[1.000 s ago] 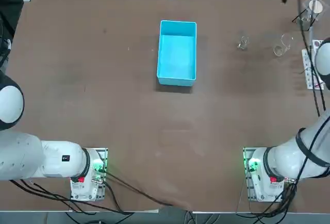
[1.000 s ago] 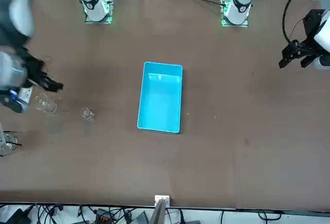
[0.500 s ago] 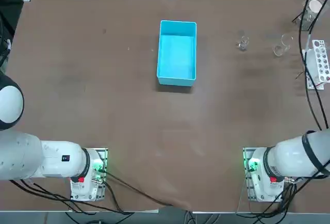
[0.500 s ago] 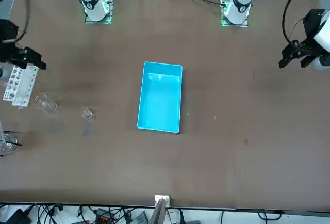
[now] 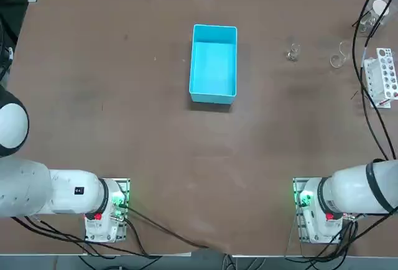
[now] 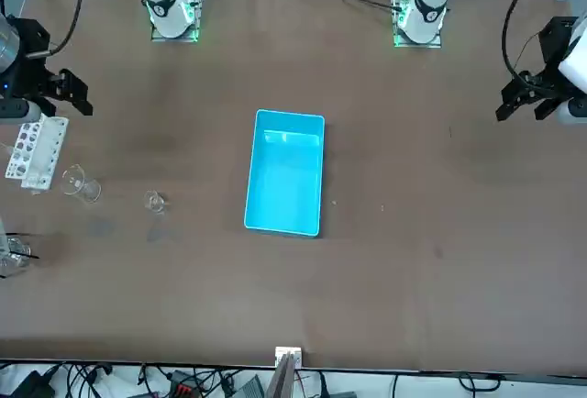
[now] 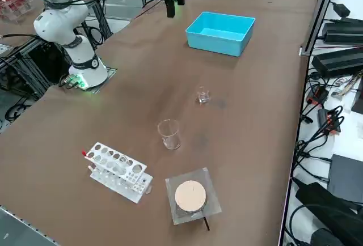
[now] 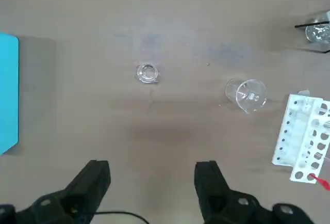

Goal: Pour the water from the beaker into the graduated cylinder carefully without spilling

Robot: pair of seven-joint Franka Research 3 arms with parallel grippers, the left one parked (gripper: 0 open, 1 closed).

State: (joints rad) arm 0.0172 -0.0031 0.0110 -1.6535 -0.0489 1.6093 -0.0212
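The right end effector [image 8: 152,182] hangs high over the robot's right-hand part of the desk [image 5: 124,127] and points straight down. Its two black fingers are spread wide with nothing between them, only bare brown desk below. It touches none of the glassware.

Nearest the robot on that side lies a white holed rack [image 5: 384,74], close to the desk's right edge. One small red item sits at one end of it.

Just past the rack, and a little toward the desk's middle, stands the graduated cylinder [image 7: 169,134]. It is the taller clear glass, upright and on its own, near the rack but apart from it.

The beaker [image 7: 203,95] is the tiny clear cup. It stands upright farther toward the middle of the desk, between the graduated cylinder and the blue box, well apart from both. I cannot tell how much water either glass holds.

Farther out along the right edge is a square clear pad with a tan round disc [image 7: 190,195] on top, and a thin dark rod sticks out from under it.

The blue box [image 5: 213,65] is an open rectangular bin with nothing in it. It sits near the centre line in the far half of the desk, well apart from the glassware.
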